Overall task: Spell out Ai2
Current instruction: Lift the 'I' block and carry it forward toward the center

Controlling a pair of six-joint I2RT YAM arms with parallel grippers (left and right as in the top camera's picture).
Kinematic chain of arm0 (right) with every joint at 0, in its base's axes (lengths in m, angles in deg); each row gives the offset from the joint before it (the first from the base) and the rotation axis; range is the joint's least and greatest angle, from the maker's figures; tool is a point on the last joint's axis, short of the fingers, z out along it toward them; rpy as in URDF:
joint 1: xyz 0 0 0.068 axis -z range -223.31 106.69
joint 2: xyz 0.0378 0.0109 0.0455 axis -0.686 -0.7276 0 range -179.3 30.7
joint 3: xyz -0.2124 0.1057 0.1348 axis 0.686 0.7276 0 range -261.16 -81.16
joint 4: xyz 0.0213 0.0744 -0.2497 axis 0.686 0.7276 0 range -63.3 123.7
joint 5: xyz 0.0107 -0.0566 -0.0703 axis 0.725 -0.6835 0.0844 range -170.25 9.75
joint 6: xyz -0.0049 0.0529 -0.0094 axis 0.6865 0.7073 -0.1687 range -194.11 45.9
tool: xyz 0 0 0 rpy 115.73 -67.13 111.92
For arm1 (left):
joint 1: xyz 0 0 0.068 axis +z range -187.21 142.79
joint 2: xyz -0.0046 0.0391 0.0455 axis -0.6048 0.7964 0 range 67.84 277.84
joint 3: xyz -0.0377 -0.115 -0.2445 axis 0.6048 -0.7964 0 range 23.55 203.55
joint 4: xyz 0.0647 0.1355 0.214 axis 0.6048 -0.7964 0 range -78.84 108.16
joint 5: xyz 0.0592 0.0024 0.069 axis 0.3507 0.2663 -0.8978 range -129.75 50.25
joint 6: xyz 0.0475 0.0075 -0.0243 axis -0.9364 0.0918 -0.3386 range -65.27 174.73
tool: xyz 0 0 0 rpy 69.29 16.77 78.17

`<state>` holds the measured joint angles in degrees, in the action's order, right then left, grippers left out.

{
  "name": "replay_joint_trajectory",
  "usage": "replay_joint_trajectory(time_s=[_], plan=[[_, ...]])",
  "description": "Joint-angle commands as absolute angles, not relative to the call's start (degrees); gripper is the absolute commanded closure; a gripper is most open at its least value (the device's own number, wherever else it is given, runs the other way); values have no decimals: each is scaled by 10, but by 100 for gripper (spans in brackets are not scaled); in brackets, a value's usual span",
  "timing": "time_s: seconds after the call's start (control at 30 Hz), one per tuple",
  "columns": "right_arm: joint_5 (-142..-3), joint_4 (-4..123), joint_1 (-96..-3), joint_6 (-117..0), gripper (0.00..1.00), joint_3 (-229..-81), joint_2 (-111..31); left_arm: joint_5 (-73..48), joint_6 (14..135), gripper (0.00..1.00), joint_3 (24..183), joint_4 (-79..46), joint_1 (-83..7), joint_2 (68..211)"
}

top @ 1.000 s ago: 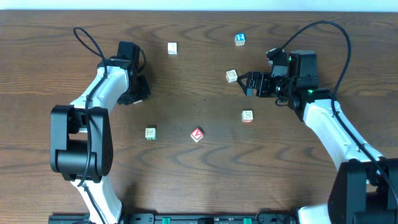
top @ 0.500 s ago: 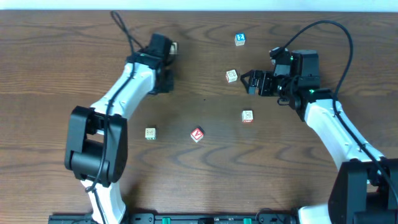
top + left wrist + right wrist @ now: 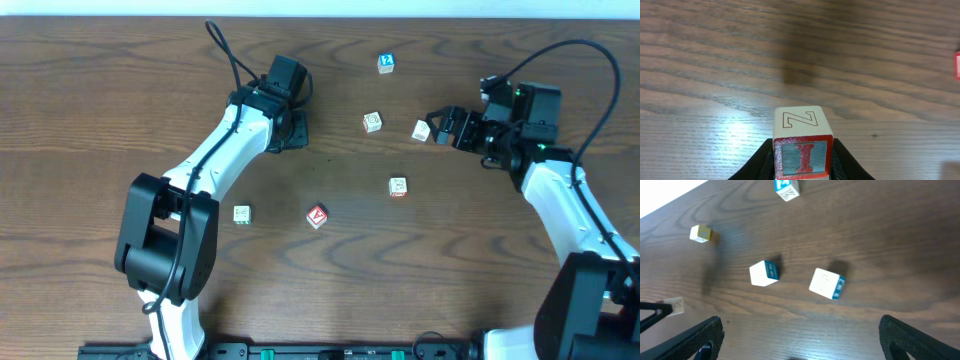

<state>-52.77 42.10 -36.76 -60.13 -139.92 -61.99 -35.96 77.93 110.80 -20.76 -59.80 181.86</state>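
Left tool (image 3: pixel 802 159) is clamping the I cube (image 3: pixel 802 141) by its two sides, fingers (image 3: pixel 764 164) low on it, so the red I is facing the wrist camera and a Z is showing on top. It is holding the cube a little above the bench (image 3: pixel 715 60), I judge, since a dark shadow is lying on the wood beyond it. Lifted like this, the cube is not dragging on anything. From overhead the left arm is hiding the cube, left of middle and toward the far edge.

Closest to it, on the side toward the right edge, a cream cube (image 3: pixel 372 122) is sitting in the way of any straight run rightward. The A cube (image 3: pixel 317 216) is lying closer to the near edge, about mid-bench and turned corner-on. Bare wood is lying around it, so I judge there is room for the I on its right. Another cream cube (image 3: pixel 241 214) is resting to its left, well apart. The 2 cube (image 3: pixel 386 63) is sitting by the far edge, right of middle, untouched. A third cream cube (image 3: pixel 397 187) is lying right of the A and may be crowding the end of the row.

Farthest off, a pale cube (image 3: pixel 420 130) is lying just beside the right tool (image 3: pixel 443 127), whose jaws are standing wide apart and gripping nothing. Moving toward the right edge, it is leaving the middle to the left arm.
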Motion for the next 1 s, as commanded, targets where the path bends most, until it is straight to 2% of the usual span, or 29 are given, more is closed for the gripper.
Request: replay_joint_trajectory(time_s=[0.0, 0.43, 0.67, 0.97], plan=[[-513, 425, -356, -609, 1, -1405, -622, -338, 796, 94, 1142, -219, -603, 1821], [-513, 465, -328, -610, 1, -1419, -622, -349, 799, 95, 1174, -242, -640, 1856], [-513, 488, -328, -609, 1, -1428, -622, -376, 766, 95, 1275, -330, -646, 1923], [-513, 508, -329, -609, 1, -1428, -622, -372, 768, 95, 1283, -324, -663, 1934]])
